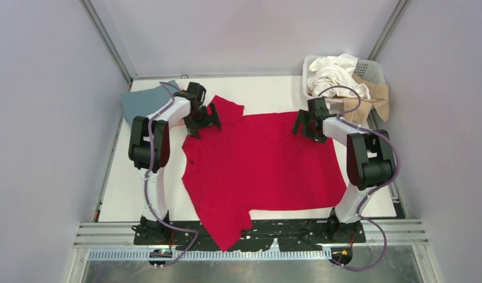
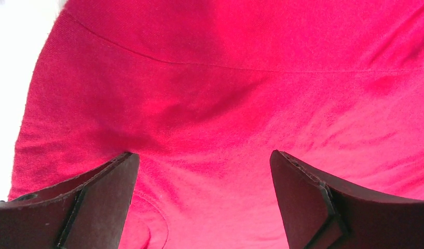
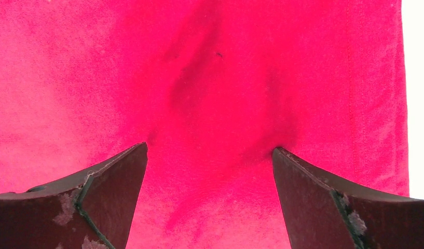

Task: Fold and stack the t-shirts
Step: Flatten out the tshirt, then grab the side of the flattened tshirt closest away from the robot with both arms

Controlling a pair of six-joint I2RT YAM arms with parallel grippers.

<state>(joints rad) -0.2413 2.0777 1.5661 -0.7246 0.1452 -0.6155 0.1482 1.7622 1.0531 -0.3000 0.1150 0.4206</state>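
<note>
Far left on the white surface (image 1: 123,197), a teal-blue t-shirt (image 1: 145,101) lies folded at the far corner, just beside the left arm.

The left fingers (image 1: 204,121) are down at the far-left part of the red t-shirt (image 1: 265,162), near a short sleeve that points away from the arms. In the left wrist view the two dark fingers (image 2: 98,205) stand spread wide, with red cloth and a curved seam lying between them. Nothing is pinched; the tips seem to rest on the fabric.

The red t-shirt is spread flat across the middle of the surface. Its near-left sleeve hangs over the near edge onto the black base rail.

The right fingers (image 1: 305,125) sit on the shirt's far-right corner. In the right wrist view these fingers (image 3: 108,199) are also parted wide and grip nothing. The cloth darkens and dimples at both tips, and a stitched hem runs down the right side with bare surface beyond it.

Far right, a white slotted basket (image 1: 375,69) stands at the far corner. A crumpled white t-shirt (image 1: 331,72) is heaped in it, and a tan t-shirt (image 1: 371,100) droops over its near rim.
</note>
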